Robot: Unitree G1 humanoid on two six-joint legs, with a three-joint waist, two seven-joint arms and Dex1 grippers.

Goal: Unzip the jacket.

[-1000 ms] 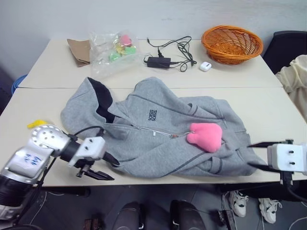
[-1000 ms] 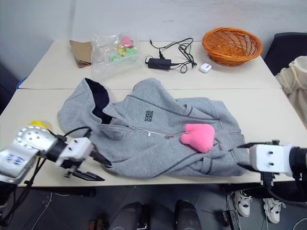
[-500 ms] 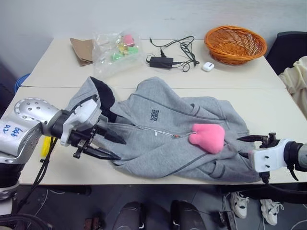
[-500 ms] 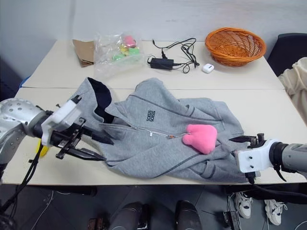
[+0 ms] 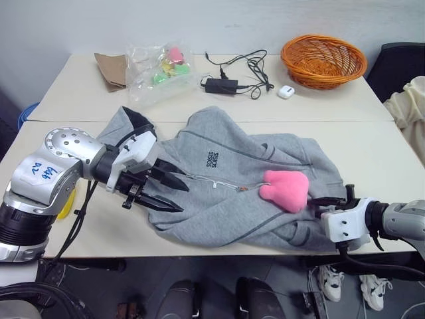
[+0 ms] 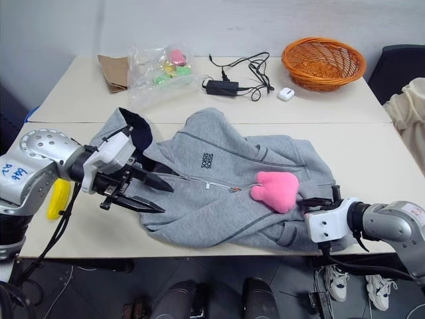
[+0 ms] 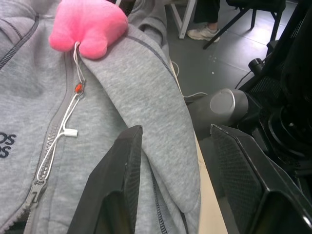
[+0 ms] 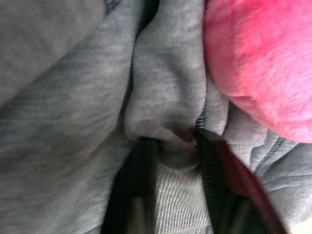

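Left gripper [image 5: 174, 193]: in the head views we see its two black fingers spread apart, holding nothing, hovering over the jacket [image 5: 226, 193] beside the hood; the arm reaches in from the left edge, pointing toward the right. Right gripper [image 5: 323, 201] reaches in low from the right, at the jacket's hem below the pink plush [image 5: 286, 188].

The jacket lies flat, zip closed, across the near table [image 5: 385, 159]. On the far table [image 5: 80, 86] we note an orange basket [image 5: 323, 60], a black charger with cable [image 5: 222, 84], a clear bag [image 5: 156, 70].

Left wrist view: fingers [image 7: 119, 195] wide apart above grey fleece, with the zipper pull cord [image 7: 63, 134] running toward the plush.

Right wrist view: fingers [image 8: 141, 195] pinched on a fold of jacket fabric beside the plush.
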